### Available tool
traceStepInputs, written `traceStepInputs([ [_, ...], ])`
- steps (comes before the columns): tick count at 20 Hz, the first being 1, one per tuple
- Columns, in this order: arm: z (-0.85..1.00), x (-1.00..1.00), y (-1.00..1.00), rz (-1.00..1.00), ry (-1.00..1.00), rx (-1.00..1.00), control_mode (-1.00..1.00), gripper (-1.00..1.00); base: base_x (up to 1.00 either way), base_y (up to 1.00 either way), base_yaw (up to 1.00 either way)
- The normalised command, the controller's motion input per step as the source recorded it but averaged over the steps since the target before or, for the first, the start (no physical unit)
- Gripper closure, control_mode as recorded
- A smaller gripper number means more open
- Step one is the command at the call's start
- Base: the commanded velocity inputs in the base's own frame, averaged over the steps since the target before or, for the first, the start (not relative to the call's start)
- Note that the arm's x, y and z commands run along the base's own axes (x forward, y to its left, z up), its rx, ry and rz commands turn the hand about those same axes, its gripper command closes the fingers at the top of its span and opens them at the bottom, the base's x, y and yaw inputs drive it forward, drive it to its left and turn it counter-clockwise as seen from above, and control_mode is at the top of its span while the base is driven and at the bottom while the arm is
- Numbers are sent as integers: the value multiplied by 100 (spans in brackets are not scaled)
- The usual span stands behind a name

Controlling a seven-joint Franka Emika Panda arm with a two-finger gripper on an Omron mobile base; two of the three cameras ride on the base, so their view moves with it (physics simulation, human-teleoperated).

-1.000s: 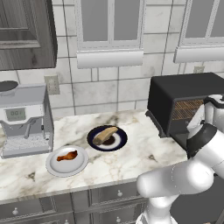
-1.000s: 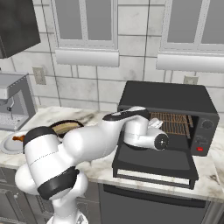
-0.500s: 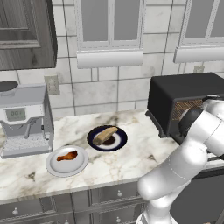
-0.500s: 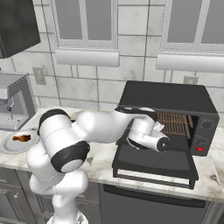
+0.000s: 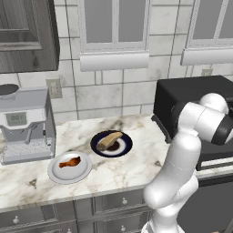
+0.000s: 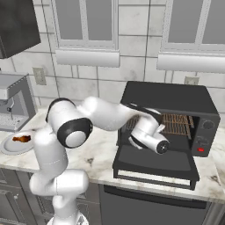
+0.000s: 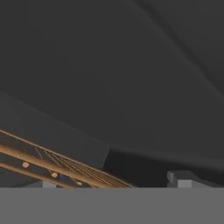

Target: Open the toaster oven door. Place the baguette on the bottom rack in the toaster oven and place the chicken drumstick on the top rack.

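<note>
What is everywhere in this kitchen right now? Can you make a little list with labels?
toaster oven door: folded down, open
toaster oven: black, wire racks show inside
baguette: on the dark plate, on the counter
chicken drumstick: on the white plate, nearer the coffee machine
gripper: empty, over the open door at the oven mouth
food loaded: none yet

Home kitchen: marble worktop (image 5: 136, 159) w/ toaster oven (image 6: 176, 101), coffee machine (image 5: 27, 123) left of it, tiled wall, cabinets above.
</note>
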Motion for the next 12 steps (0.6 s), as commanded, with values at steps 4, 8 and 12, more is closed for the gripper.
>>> traceStepInputs([
  [4,-12,45,0,0,-3,0,-100,-100,0,0,0],
  [8,-28,30,0,0,0,0,-100,100,0,0,0],
  [12,-39,17,4,0,0,-8,-100,100,0,0,0],
])
